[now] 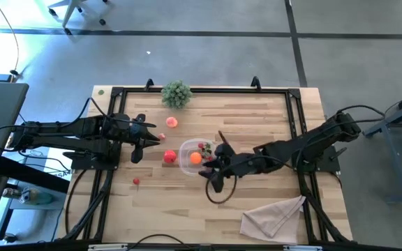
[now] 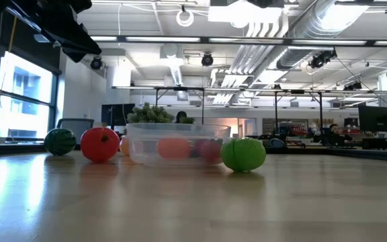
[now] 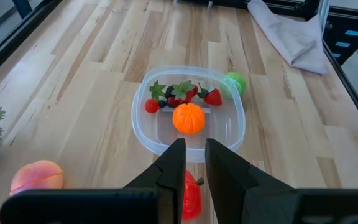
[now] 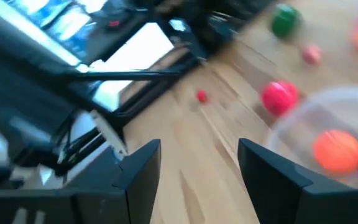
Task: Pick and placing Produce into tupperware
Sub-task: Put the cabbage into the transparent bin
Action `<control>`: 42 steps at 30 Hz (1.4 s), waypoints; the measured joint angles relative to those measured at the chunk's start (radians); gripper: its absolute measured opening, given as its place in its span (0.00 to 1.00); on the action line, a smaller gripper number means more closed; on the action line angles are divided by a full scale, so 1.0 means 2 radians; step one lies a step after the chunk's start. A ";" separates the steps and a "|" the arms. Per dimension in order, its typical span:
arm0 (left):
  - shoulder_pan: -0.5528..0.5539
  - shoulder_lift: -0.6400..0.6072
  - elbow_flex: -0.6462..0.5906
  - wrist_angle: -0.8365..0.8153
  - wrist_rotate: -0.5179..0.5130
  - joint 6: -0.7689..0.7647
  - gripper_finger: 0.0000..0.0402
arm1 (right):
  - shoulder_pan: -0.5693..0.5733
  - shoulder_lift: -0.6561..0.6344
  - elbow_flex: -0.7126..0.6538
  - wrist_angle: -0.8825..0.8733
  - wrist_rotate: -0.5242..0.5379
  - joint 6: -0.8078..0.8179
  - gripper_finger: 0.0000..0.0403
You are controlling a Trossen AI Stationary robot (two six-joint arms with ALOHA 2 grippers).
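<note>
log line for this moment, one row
left gripper: above red fruit, fingers slightly apart | right gripper: open, empty, beside tupperware | inside: orange, strawberries

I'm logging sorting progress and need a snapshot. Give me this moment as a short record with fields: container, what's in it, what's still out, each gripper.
container: tupperware, mid-table
inside: orange fruit, strawberries, small red tomato
outside: red fruit, peach, green ball against the far rim, small red berry
left gripper: above the red fruit, nearly shut, empty
right gripper: open, empty, beside the tupperware
</note>
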 joint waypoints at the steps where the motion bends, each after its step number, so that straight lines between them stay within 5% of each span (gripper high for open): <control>1: 0.000 0.000 0.000 0.000 0.000 0.000 0.13 | -0.001 0.000 0.009 -0.028 0.005 0.034 0.51; 7: 0.000 0.000 0.000 0.000 0.000 0.000 0.13 | -0.002 0.000 0.038 -0.163 -0.001 0.232 0.51; 12: 0.000 0.000 0.000 0.000 0.000 0.000 0.13 | -0.004 0.005 0.038 -0.233 -0.024 0.312 0.51; 26: 0.000 0.000 0.000 0.000 0.000 0.000 0.13 | -0.026 0.099 0.038 -0.240 -0.118 0.321 0.51; 42: 0.000 0.000 0.000 0.000 0.000 0.000 0.13 | -0.007 0.137 0.036 -0.251 -0.076 0.325 0.51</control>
